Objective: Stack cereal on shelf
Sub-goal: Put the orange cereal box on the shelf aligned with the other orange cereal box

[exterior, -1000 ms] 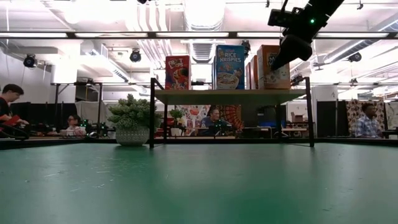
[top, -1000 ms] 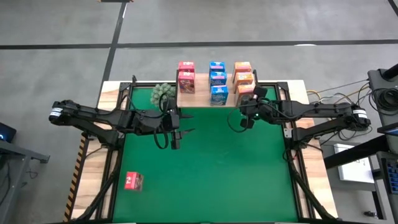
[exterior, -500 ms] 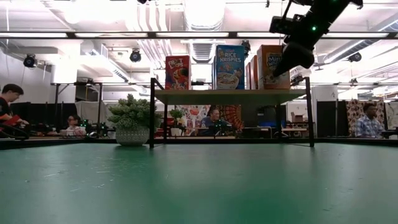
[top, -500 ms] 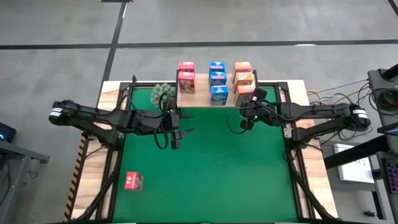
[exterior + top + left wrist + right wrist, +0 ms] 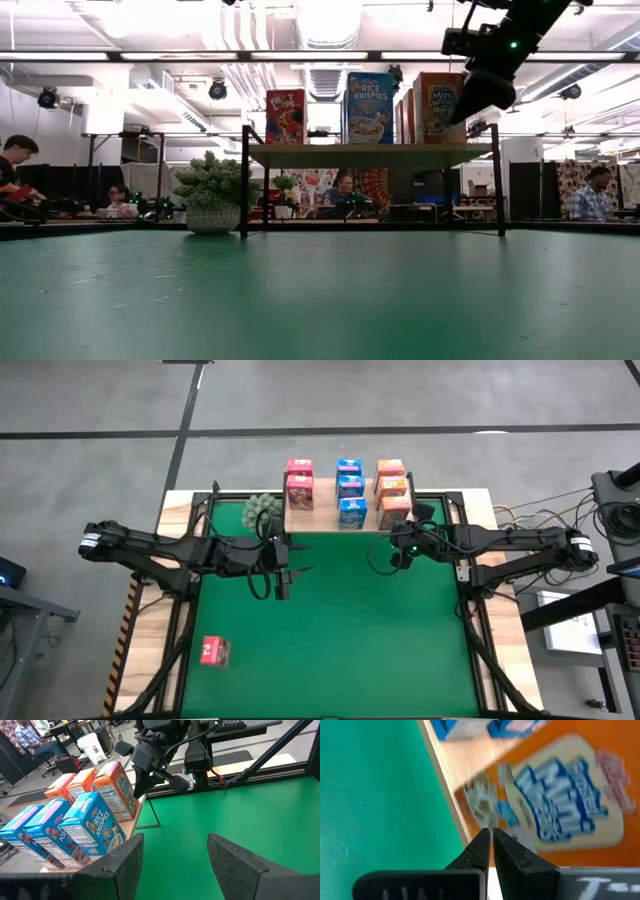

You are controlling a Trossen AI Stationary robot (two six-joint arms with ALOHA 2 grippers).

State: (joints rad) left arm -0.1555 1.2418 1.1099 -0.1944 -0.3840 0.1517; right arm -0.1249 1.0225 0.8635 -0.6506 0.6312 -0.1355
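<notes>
Right end effector (image 5: 400,556) clenched, nothing in it, tips just in front of the nearest orange Mini-Wheats box (image 5: 396,507) at the shelf (image 5: 370,154) edge. Shelf carries 8 cereal boxes in 3 rows: 2 pink-red Froot Loops boxes (image 5: 299,484) far side from the right end effector, 3 blue Rice Krispies boxes (image 5: 349,493) in the middle, 3 orange nearest it. 9th box, a pink-red one (image 5: 214,650), lies on the green mat (image 5: 340,650) near the counter's front-left corner, well in front of the left end effector (image 5: 281,578), which hangs released over the mat w/ nothing between its fingers. Plant ball (image 5: 262,508) sits just beside the shelf's left end.
</notes>
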